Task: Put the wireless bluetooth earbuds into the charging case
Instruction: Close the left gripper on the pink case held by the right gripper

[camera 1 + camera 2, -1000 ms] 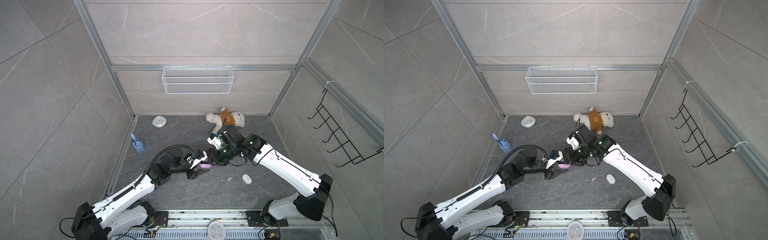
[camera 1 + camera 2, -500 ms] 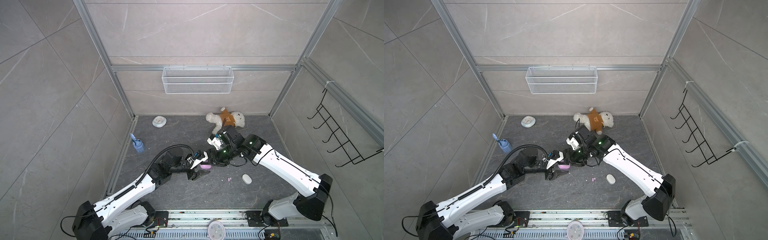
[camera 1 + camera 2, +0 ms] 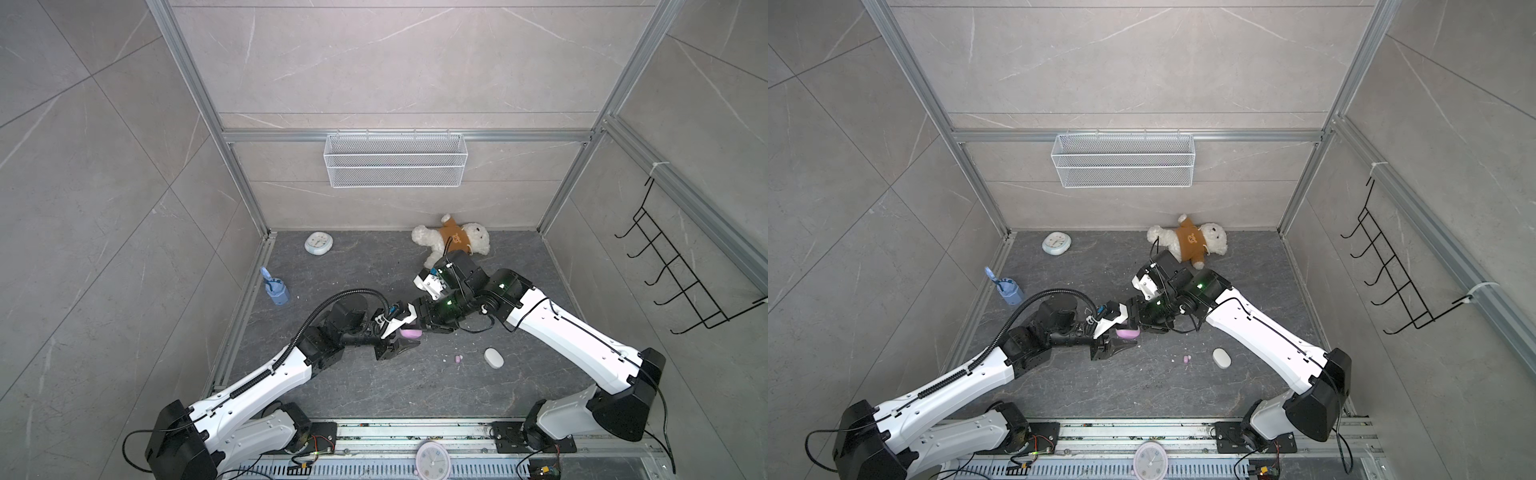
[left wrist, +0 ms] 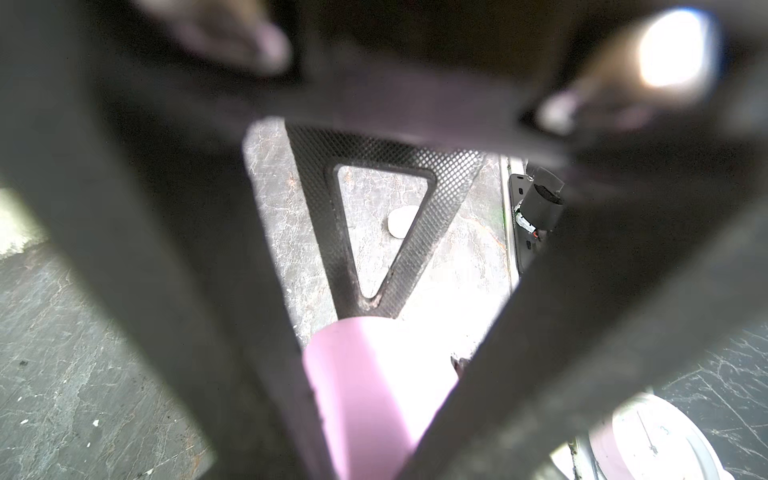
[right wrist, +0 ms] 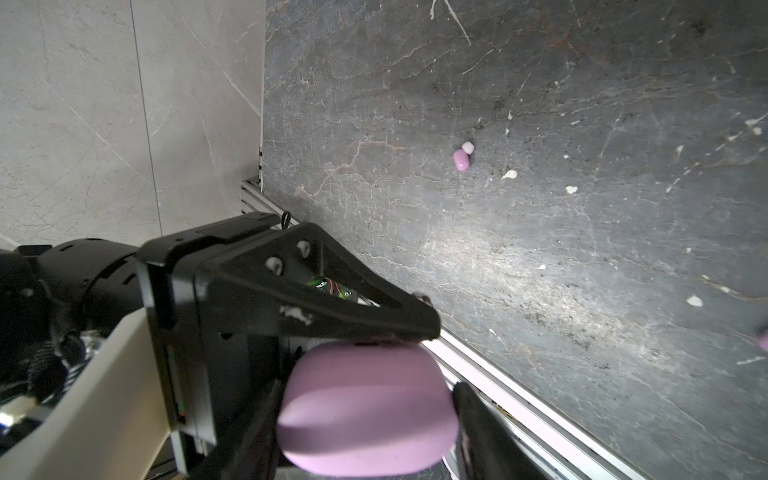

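Observation:
A pink charging case [image 3: 410,333] [image 3: 1128,332] hangs well above the dark floor, mid-scene, between both grippers. My right gripper [image 5: 370,415] is shut on it, one finger on each side of its rounded body [image 5: 365,374]; its lid looks closed. My left gripper [image 3: 415,331] comes from the opposite side and is part open around the same case [image 4: 357,395], with one black finger [image 5: 316,291] lying on the top of the case. One pink earbud [image 3: 458,359] [image 5: 461,159] with a pale tip lies loose on the floor to the right.
A white oval case [image 3: 493,358] lies beside the loose earbud. A teddy bear [image 3: 451,243], a pale round clock [image 3: 318,242] and a blue cup [image 3: 275,291] stand further back. A wire basket [image 3: 395,160] hangs on the back wall. White crumbs dot the floor.
The left gripper's jaws narrowed a little around the pink case. Both arms and the case have stayed almost in place.

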